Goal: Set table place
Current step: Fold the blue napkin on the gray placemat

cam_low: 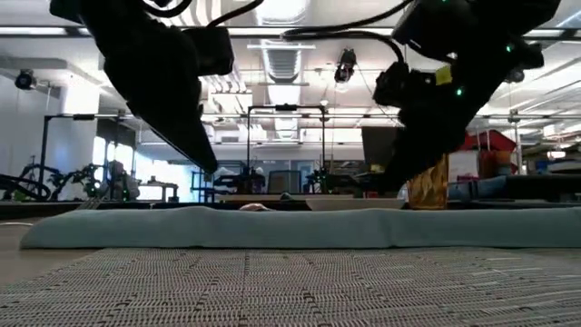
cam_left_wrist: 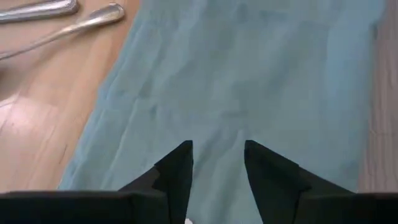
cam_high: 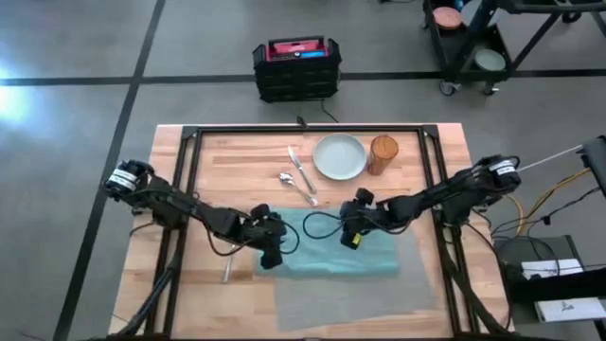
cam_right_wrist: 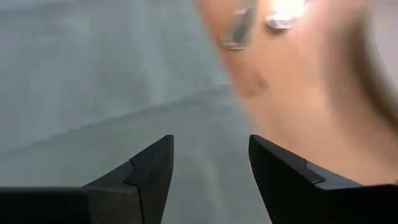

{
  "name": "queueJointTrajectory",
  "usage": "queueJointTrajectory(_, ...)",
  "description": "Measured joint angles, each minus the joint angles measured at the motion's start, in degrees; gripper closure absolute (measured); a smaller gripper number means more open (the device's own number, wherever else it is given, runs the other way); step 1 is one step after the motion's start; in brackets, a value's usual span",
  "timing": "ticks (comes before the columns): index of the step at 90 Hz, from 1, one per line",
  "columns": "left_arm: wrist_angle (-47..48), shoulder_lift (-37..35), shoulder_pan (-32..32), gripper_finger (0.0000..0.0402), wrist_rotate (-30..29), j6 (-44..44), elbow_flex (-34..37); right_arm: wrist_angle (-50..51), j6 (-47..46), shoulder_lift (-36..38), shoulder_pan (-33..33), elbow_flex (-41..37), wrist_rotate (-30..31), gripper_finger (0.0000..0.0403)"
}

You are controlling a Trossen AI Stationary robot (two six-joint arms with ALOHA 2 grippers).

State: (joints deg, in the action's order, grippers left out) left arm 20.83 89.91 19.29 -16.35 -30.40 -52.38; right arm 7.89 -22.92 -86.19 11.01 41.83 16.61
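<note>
High view: both arms sit mid-frame over the teal napkin (cam_high: 346, 248), left gripper (cam_high: 271, 254) at its left edge, right gripper (cam_high: 352, 234) near its top. The plate (cam_high: 340, 156), amber glass (cam_high: 383, 154) and cutlery (cam_high: 301, 176) sit above on the bench (cam_high: 218, 152). Low view: grey placemat (cam_low: 290, 286) fills the bottom. Wrist views: both jaws spread, pinching nothing.

Wooden bench (cam_high: 213, 284) carries grey placemat (cam_high: 379, 296); beyond the placemat: teal napkin (cam_high: 379, 256), spoon (cam_high: 297, 188), knife (cam_high: 300, 169), plate (cam_high: 340, 156), amber glass (cam_high: 383, 154).
</note>
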Motion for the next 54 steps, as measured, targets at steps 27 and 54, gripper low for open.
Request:
queueJointTrajectory(27,-0.69,-0.17,-0.31,0.0255,3.87,2.59,0.02,3.75,0.49,8.64,5.37,0.97,-12.04,0.0192)
queueJointTrajectory(54,-5.67,1.29,-2.54,0.0158,5.16,8.88,-0.51,7.96,-6.26,9.03,9.74,0.90,-15.24,0.0132)
